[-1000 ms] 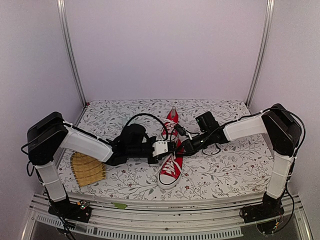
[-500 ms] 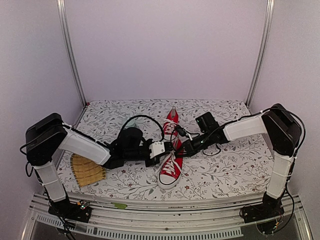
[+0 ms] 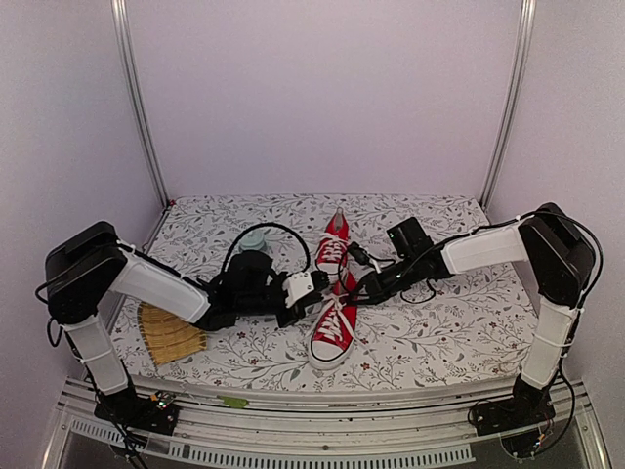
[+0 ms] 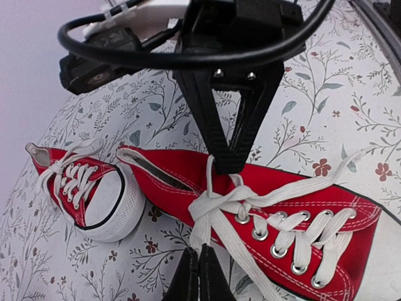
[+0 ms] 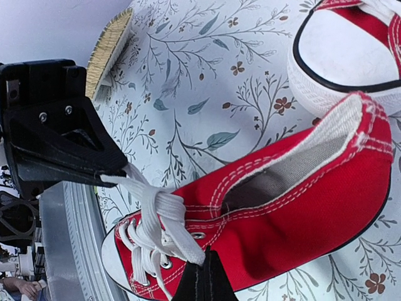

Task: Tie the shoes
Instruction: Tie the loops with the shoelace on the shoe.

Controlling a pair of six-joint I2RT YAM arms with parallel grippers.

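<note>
Beside near shoe [image 3: 333, 332], left tool [image 3: 324, 280] retreated, gripping lace [image 4: 202, 231]

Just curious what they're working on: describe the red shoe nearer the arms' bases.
The near shoe is a small red canvas low-top with white toe cap, sole and metal eyelets. It sits upright on the floral table, toe toward the bases. Its white laces are crossed, each arm's jaws shut on a strand.

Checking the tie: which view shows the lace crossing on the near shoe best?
Left wrist: the lace crossing is large and seen from above on the near shoe. Right wrist shows it side-on and bunched. Top external shows it tiny.
</note>
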